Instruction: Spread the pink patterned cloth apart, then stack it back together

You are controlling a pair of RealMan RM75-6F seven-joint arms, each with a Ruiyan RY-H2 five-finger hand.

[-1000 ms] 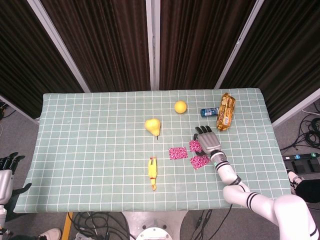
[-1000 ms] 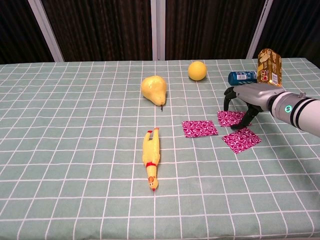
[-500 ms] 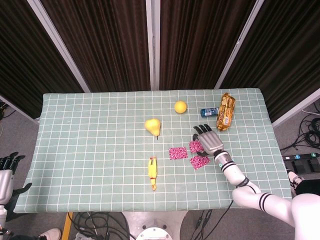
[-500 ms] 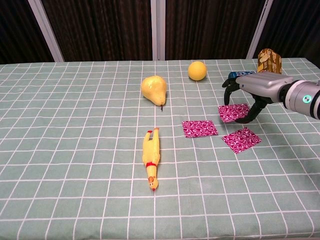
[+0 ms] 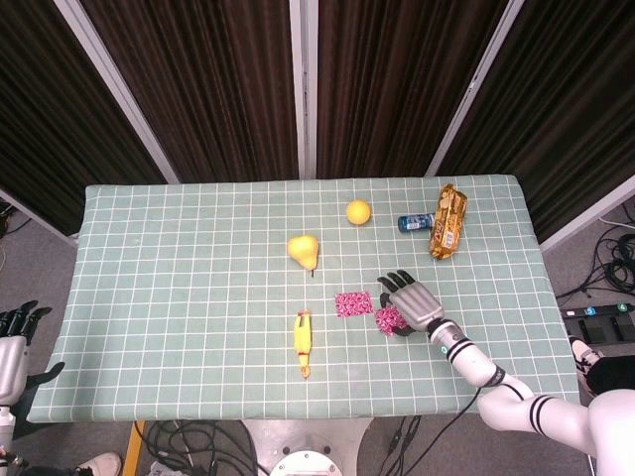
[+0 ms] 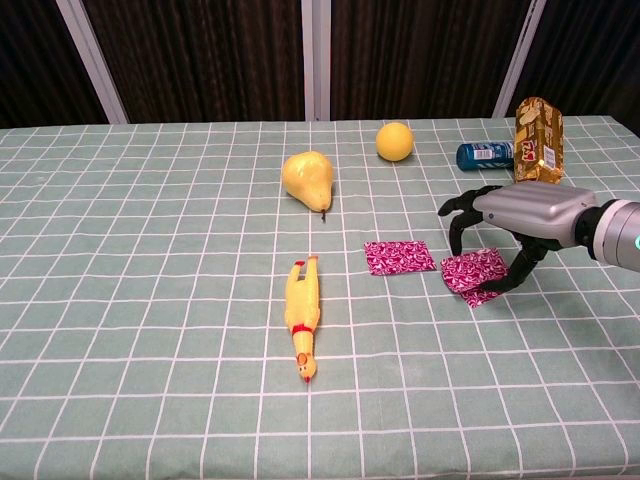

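So my right hand is arched over the pink cloth pieces at right of centre, fingers spread and curled down, tips around them, pinching the upper one I think, probably to stack them. One more piece lies just left. Left hand is parked off the table at lower left, its fingers spread open.

My right robot hand moves toward six o'clock. The far pink cloth piece it hovered over is now held just over the near one, at three o'clock of the remaining single piece.
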